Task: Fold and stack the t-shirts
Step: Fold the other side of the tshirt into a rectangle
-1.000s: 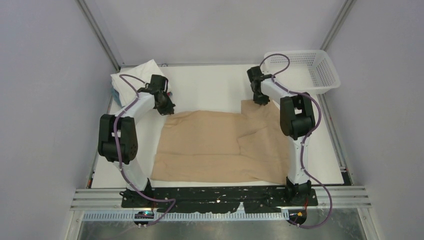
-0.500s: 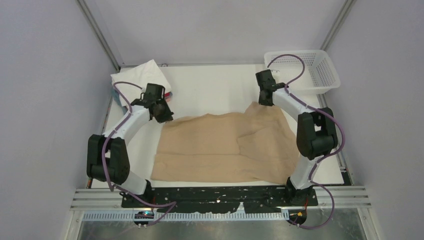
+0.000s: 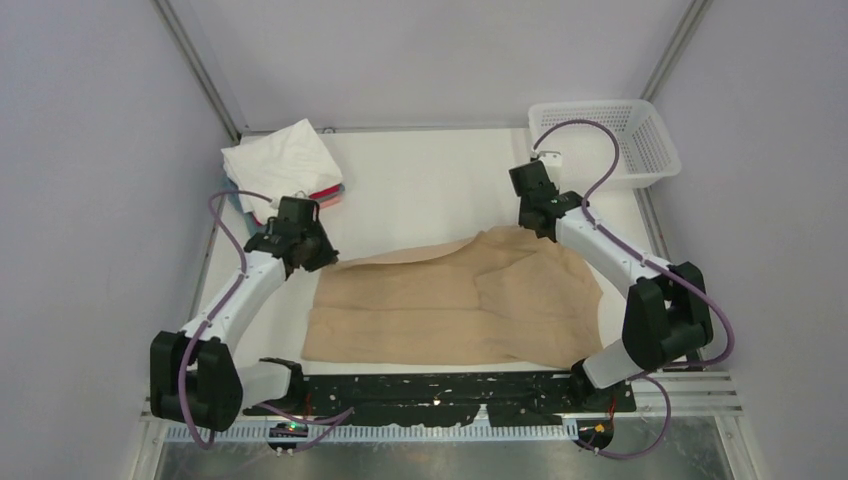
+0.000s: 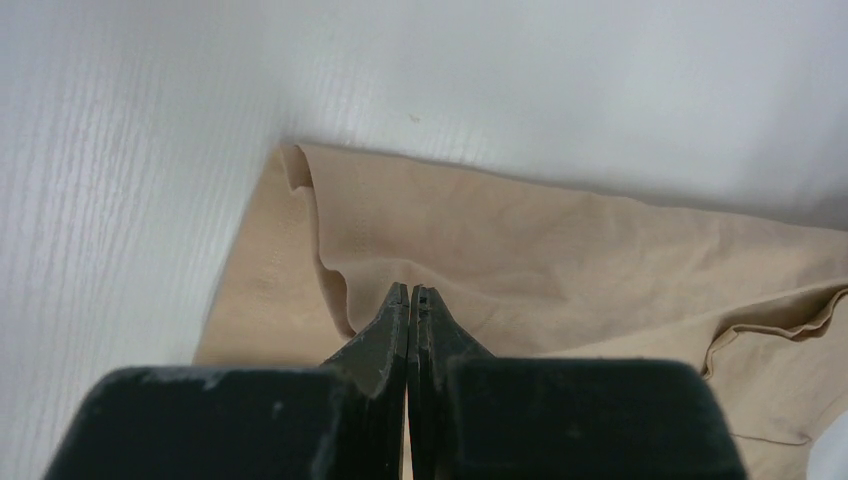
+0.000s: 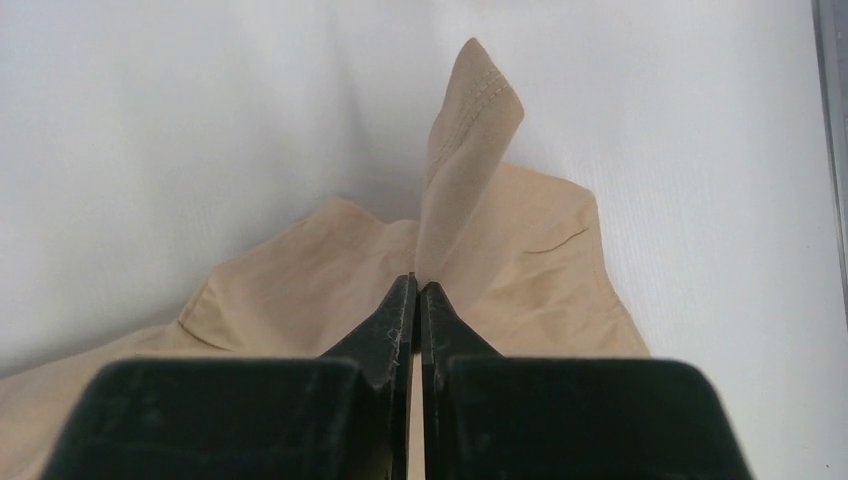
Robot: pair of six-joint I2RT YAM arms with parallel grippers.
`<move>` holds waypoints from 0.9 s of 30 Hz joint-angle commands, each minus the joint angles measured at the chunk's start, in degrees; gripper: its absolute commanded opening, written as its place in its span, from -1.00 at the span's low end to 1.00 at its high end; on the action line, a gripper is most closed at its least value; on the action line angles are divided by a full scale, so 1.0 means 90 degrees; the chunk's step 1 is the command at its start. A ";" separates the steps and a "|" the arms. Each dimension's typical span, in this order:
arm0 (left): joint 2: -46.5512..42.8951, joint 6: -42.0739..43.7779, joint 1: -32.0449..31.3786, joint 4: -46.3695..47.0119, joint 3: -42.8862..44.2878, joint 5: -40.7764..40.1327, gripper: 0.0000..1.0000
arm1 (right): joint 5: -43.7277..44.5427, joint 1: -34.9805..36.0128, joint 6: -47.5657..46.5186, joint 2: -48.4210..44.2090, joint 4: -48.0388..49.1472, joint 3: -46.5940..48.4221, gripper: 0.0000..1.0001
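Note:
The tan t-shirt (image 3: 450,300) lies spread on the white table near the front, its far edge lifted. My left gripper (image 3: 312,252) is shut on the tan t-shirt's far left corner (image 4: 330,240). My right gripper (image 3: 540,220) is shut on its far right edge, where a strip of cloth (image 5: 470,130) stands up from the jaws. A stack of folded t-shirts sits at the far left: a white one (image 3: 282,155) on top, a red/pink one (image 3: 328,193) and a grey-blue one (image 3: 232,192) peeking out below.
A white plastic mesh basket (image 3: 605,140) stands at the far right corner. Grey walls close in the table on three sides. The black base rail (image 3: 440,392) runs along the near edge.
Both grippers have moved toward the near edge, pulling the tan t-shirt's far edge with them. The shirt's far part is now lifted but not yet folded over the rest.

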 commanded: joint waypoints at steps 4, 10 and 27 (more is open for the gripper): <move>-0.1006 -0.0022 -0.0010 -0.0394 -0.0168 -0.0528 -1.00 | 0.0423 0.0101 0.0034 -0.1198 -0.0120 -0.0450 -0.89; -0.1519 -0.0005 -0.0013 -0.0473 -0.0581 -0.0439 -1.00 | 0.0175 0.0126 0.0009 -0.1865 -0.0275 -0.0891 -0.88; -0.2030 0.0008 -0.0014 -0.0664 -0.1190 -0.0521 -1.00 | -0.0579 0.0369 0.0192 -0.3142 -0.0744 -0.1827 -0.84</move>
